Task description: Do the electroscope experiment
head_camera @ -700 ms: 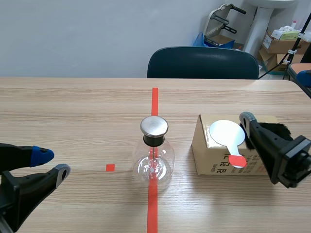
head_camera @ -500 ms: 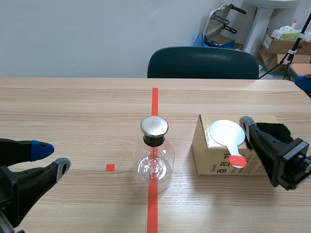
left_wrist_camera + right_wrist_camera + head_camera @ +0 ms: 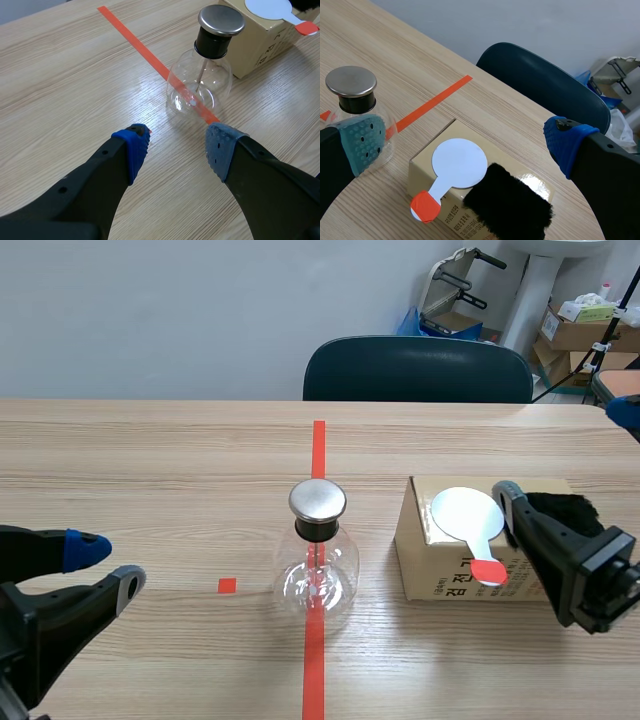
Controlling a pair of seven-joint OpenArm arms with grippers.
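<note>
1. On the orange-red tape line (image 3: 315, 660) at the middle of the pale wooden table (image 3: 150, 470) stands the electroscope: a clear round glass flask (image 3: 317, 580) with a black stopper and a flat round metal cap. Neither arm touches it.
2. Writing: the brown cardboard box (image 3: 435, 565), right of the flask and apart from it, bears dark Korean print on its near side. The print is too small, and too far hidden by the right arm, to read.
3. Box top: a white round disc (image 3: 466, 512) with an orange-red handle tip lies flat, with a black furry pad (image 3: 509, 207) just beside it.
4. Low over the table, the left gripper (image 3: 177, 145) has its fingers spread with nothing between them; the flask stands ahead of it.
5. Over the box, the right gripper (image 3: 465, 142) is spread wide and holds nothing.
6. Views compared: the left wrist view shows most plainly a thin metal rod running from the stopper down into the flask. The right wrist view shows the furry pad whole, whereas in the scene view the right arm covers much of it. The scene view alone shows a small orange-red square mark (image 3: 227, 585) between the left gripper and the flask.
7. Surroundings: a dark teal chair (image 3: 418, 370) stands at the table's far edge, and cardboard cartons (image 3: 580, 325) sit in the far right corner.
</note>
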